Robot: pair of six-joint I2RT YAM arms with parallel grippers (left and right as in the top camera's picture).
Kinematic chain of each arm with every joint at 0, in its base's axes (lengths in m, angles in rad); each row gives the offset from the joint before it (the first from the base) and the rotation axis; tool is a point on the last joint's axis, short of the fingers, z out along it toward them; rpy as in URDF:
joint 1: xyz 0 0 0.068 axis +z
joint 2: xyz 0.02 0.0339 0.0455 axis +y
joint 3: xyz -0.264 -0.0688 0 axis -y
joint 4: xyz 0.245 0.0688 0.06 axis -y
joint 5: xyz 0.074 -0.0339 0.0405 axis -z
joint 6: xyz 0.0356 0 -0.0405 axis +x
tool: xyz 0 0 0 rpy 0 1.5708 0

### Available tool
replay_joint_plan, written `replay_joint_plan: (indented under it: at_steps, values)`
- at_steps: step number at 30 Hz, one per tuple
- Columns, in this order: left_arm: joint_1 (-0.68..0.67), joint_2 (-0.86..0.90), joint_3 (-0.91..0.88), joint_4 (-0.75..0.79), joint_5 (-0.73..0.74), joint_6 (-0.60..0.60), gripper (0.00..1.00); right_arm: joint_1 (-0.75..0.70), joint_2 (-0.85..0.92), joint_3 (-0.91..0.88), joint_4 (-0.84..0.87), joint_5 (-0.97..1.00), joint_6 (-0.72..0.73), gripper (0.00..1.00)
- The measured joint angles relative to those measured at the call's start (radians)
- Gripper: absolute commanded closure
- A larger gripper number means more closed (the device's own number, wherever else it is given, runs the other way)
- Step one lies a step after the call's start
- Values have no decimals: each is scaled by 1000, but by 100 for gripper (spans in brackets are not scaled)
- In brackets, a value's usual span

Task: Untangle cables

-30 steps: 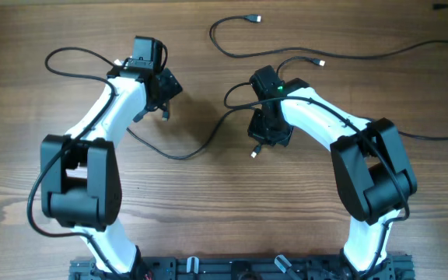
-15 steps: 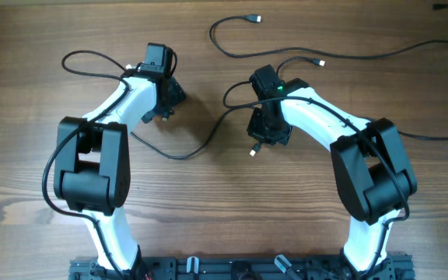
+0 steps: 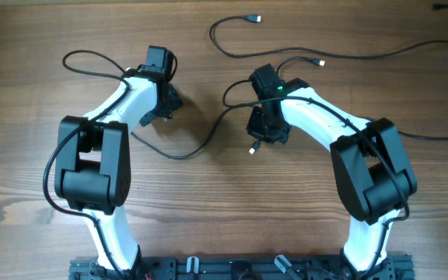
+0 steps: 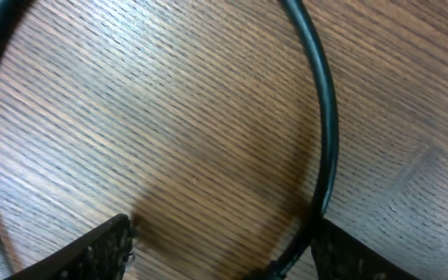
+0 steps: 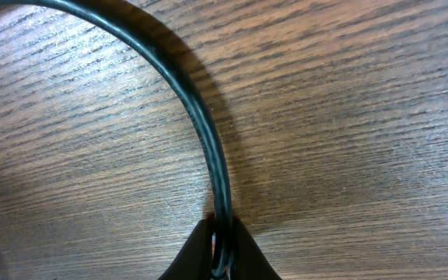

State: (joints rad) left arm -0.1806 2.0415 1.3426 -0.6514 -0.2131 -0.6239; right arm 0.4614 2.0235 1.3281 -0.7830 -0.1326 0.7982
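The right end effector (image 5: 222,253) is clamped on a thin black gripped cable (image 5: 205,124). Its fingertips pinch the cord, which arcs up and away from the grip over the wood-grain bench (image 5: 348,117). Overhead, a small plug (image 3: 252,152) hangs just below the right end effector (image 3: 263,132). From its left side a slack cord (image 3: 179,156) sags in a shallow curve toward the left arm (image 3: 115,109).

The left end effector (image 4: 224,253) is open, its fingers (image 4: 103,249) spread wide. A black strand (image 4: 321,140) runs between them, close to the inner side of one finger; whether it touches cannot be told. Overhead, the left end effector (image 3: 164,107) sits well apart from the right one.

Just beyond the right end effector, a looped cord (image 3: 286,61) curls round and ends in a light-tipped connector (image 3: 321,64). Farther out, a far cable (image 3: 232,51) bends back on itself and sweeps to the bench's right edge. An edge cable (image 3: 442,136) lies beside the right arm (image 3: 364,163).
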Motion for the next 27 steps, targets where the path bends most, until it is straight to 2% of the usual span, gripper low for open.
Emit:
replay_joint_plan:
  at_steps: [3,8,13,18,21,27]
  values:
    - [0,0,0,-2,-8,8,44,0,0,0,0,0,0,90]
    - [0,0,0,-3,-15,17,51,0,0,0,0,0,0,90]
    - [0,0,0,1,-19,18,53,0,0,0,0,0,0,90]
    - [0,3,0,28,-22,23,75,0,0,0,0,0,0,90]
    - [0,3,0,45,-23,21,95,0,0,0,0,0,0,90]
    - [0,4,0,52,-26,24,96,0,0,0,0,0,0,90]
